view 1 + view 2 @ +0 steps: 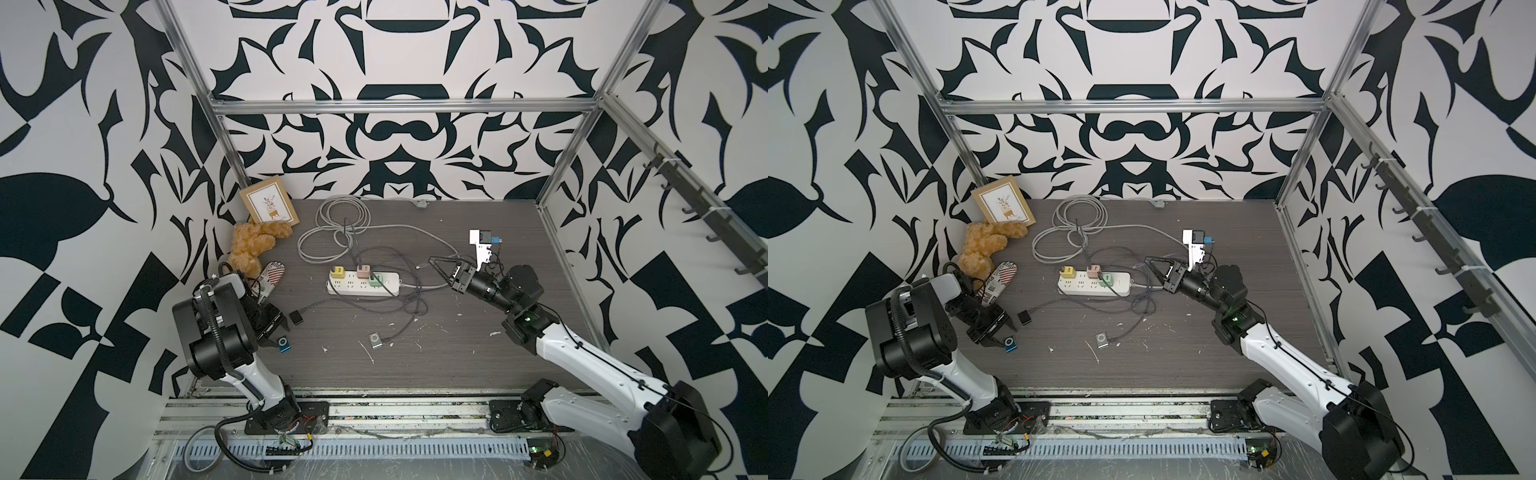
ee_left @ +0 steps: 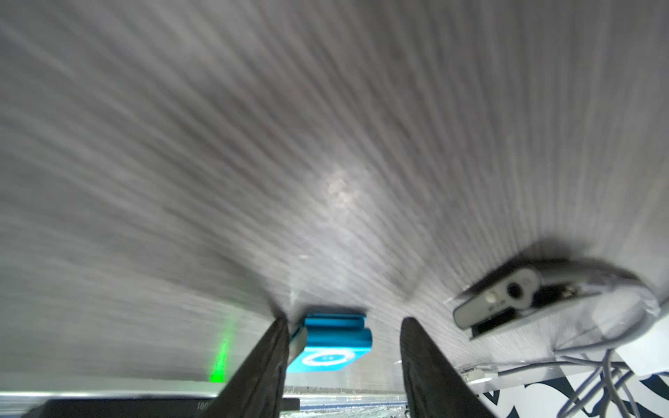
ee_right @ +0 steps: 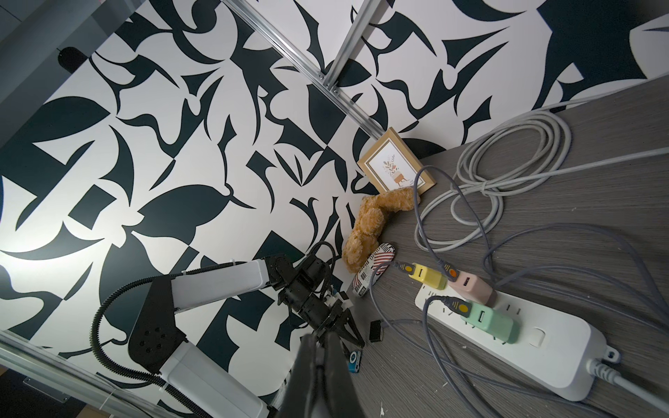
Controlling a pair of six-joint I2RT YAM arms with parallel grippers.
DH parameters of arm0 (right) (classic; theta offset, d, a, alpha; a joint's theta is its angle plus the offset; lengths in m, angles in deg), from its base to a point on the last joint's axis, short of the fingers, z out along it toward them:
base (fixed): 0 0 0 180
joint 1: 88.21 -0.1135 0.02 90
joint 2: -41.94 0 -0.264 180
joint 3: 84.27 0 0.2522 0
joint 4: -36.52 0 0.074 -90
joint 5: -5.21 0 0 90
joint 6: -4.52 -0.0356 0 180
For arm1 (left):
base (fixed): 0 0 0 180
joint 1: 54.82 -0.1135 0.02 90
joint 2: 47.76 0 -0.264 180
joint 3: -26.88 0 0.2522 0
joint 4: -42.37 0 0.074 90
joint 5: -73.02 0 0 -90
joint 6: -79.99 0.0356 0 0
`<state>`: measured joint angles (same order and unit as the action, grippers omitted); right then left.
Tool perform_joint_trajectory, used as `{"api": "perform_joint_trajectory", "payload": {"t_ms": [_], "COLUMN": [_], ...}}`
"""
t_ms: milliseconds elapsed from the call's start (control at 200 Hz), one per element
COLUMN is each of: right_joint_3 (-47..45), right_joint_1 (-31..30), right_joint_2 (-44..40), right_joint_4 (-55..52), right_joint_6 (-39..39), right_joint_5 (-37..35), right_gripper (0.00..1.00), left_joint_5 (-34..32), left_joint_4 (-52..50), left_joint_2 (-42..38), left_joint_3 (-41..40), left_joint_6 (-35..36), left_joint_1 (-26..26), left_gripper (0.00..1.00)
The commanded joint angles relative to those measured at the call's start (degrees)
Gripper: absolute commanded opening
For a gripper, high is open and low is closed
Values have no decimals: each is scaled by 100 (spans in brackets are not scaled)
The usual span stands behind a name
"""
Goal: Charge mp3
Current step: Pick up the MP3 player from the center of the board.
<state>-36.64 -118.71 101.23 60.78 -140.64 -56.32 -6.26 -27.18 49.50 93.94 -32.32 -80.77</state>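
Hands show in both top views. The left hand (image 1: 279, 334) sits low over the blue mp3 (image 1: 284, 344), which lies on the table (image 1: 457, 365) on the robot's left. The right hand (image 1: 433, 260) is clenched, with nothing seen in it, near the power strip (image 1: 386, 284).

Left wrist view: the fingers (image 2: 268, 362) stand apart, one on each side of the blue mp3. One touches it and one does not. Squeeze slowly and evenly, so it does not flip.

Right wrist view: the right hand's fingers are pressed together.

Blur smears the table (image 2: 325, 144) in the left wrist view, where one finger (image 2: 260, 365) of the left gripper (image 2: 344, 318) covers an edge of the blue mp3 player (image 2: 336, 342). The grey device (image 2: 499, 300) nearby is another mp3 player, and the cables (image 2: 597, 391) beside it run off the frame.
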Motion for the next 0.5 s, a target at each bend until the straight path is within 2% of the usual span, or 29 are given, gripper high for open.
{"api": "perform_joint_trajectory", "payload": {"t_ms": [0,230,495], "right_joint_3": [32,74,118], "right_joint_1": [-6,-8,-8], "right_joint_2": [-163,-145,-242], "right_joint_4": [375,349,206], "right_joint_6": [14,33,98], "right_joint_5": [-85,-105,-183], "right_gripper": [0,0,0], "left_joint_5": [27,15,35], "left_joint_4": [-94,-143,-186], "left_joint_2": [122,343,304], "left_joint_3": [-61,-56,-30], "left_joint_6": [41,33,28], "left_joint_1": [50,485,491], "left_gripper": [52,46,37]}}
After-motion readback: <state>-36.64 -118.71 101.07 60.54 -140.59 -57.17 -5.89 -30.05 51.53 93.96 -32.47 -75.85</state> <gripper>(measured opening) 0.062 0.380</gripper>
